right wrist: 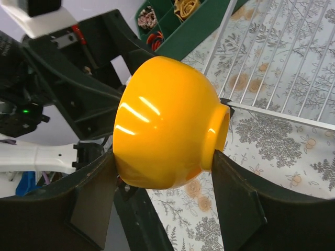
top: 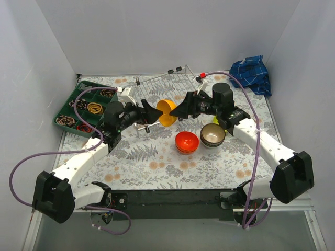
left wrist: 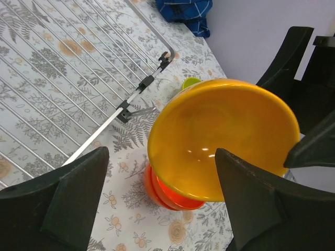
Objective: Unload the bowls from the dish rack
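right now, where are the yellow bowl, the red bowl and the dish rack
yellow bowl (right wrist: pixel 167 125), right wrist view, outer wall
red bowl (top: pixel 186 140), top external view, inside
dish rack (left wrist: pixel 63 73), left wrist view, bare wire grid

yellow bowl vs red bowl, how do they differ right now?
The yellow bowl is in the air, gripped by the right tool; the red bowl sits on the table, untouched. The yellow bowl is tipped on its side, mouth sideways; the red bowl is upright, mouth up. Shared: both are glossy, round and out of the rack.
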Available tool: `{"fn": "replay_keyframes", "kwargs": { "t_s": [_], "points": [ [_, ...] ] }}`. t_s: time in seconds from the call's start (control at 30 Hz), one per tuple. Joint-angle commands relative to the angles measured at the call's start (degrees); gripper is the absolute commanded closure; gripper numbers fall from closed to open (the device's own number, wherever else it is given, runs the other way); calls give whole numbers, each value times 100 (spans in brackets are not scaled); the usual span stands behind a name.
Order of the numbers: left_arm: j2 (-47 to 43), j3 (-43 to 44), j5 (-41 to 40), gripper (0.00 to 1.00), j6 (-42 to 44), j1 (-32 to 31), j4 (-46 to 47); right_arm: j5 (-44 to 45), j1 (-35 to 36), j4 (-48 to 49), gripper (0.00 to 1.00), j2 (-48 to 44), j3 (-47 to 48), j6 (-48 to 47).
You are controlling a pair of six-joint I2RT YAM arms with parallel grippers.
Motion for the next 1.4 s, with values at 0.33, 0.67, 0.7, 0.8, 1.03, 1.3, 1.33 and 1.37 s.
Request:
{"fn": "replay_keyframes", "kwargs": {
  "t_s": [0.33, 0.67, 0.7, 0.8, 1.03, 1.3, 1.33, 1.37],
  "points": [
    [269, -6, 367, 69, -253, -67, 494, -702, -71, 1369, 97, -185, -192, 904],
    [207, 108, 157, 100, -210, -76, 126, -702, -290, 1361, 42, -333, -438, 886],
    [198, 143, 95, 100, -157, -76, 29, -693, -317, 1343, 33, -360, -491, 860],
    [137, 319, -107, 100, 36, -76, -375, -580, -422, 1107, 23, -457, -509, 677],
    [75, 872, -652, 100, 467, -137, -1509, 131, -721, -235, 6, -764, -229, -394],
    [180, 1505, -1610, 100, 556, -769, -2906, 2098, -818, -1969, 2, -1124, 273, -1530],
    [259, 1671, -1767, 100, 547, -944, -3056, 2267, -827, -2092, 1, -1186, 308, -1574],
    [312, 1751, -1995, 100, 477, -1016, -3353, 2416, -827, -2346, 1, -1204, 335, -1662]
  ]
}}
